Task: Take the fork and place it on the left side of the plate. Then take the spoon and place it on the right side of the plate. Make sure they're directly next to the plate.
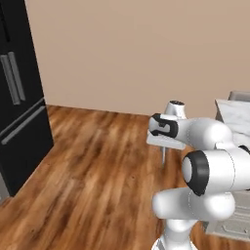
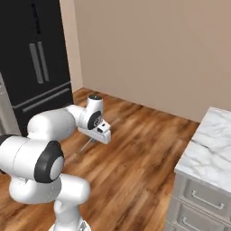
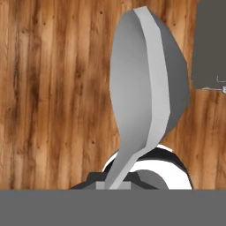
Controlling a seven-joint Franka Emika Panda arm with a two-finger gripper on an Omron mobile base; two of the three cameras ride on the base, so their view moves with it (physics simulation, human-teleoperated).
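Observation:
My gripper (image 1: 163, 144) is shut on the thin handle of the spoon (image 1: 163, 157), which hangs down from it over the wooden floor. The right base view has the gripper (image 2: 96, 134) at mid-height just left of centre, with the spoon (image 2: 85, 145) slanting down and to the left below it. Close in the hand view, the spoon's round pale bowl (image 3: 141, 88) stands up in front of the floorboards, its handle running down between the jaws. The fork and the plate are out of view.
A black fridge (image 1: 19, 97) (image 2: 40, 58) stands at the left against the beige wall. A marble counter (image 2: 207, 149) (image 1: 234, 117) with grey drawers is at the right. A grey cabinet corner (image 3: 212, 44) edges into the hand view. Wooden floor (image 2: 135, 149) lies between.

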